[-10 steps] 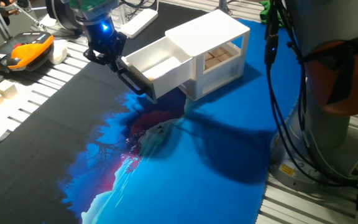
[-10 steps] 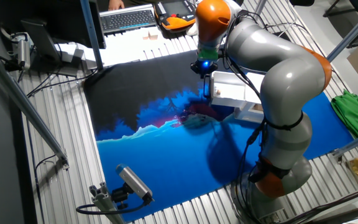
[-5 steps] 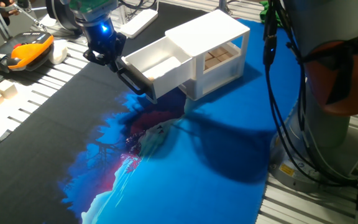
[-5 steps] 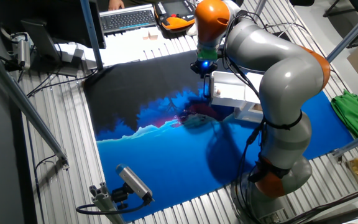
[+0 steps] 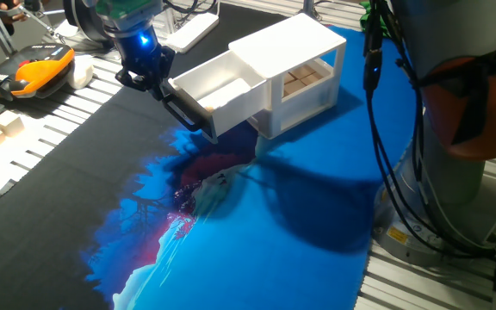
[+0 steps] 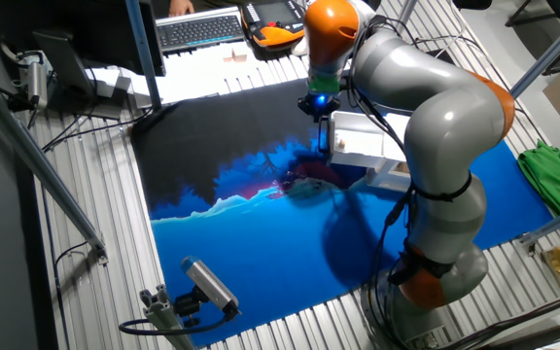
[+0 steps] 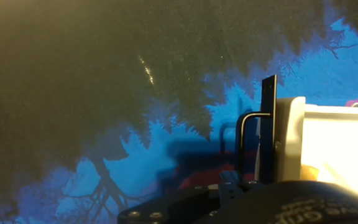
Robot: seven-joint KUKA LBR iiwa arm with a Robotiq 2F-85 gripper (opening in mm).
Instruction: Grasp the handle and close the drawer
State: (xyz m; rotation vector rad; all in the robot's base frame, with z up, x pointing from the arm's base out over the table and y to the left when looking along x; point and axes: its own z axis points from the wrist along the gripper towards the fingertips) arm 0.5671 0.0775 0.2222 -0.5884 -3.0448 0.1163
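Observation:
The white drawer (image 5: 222,90) stands pulled out of the small white cabinet (image 5: 291,43), toward the black part of the mat. Its black bar handle (image 5: 188,114) runs across the front panel. My gripper (image 5: 158,84) is at the far end of the handle, and its fingers look closed around the bar. In the hand view the handle (image 7: 253,146) rises just in front of my hand, next to the drawer's white front (image 7: 291,143). In the other fixed view my arm hides most of the cabinet, and the gripper (image 6: 319,122) sits at the drawer's (image 6: 363,141) front.
Wooden blocks (image 5: 301,82) lie in the cabinet's open lower compartment. An orange-and-black device (image 5: 41,69) and a white block (image 5: 80,71) lie off the mat at the back left. Cables (image 5: 386,129) hang by the robot base (image 5: 463,103). A keyboard (image 6: 200,27) lies behind.

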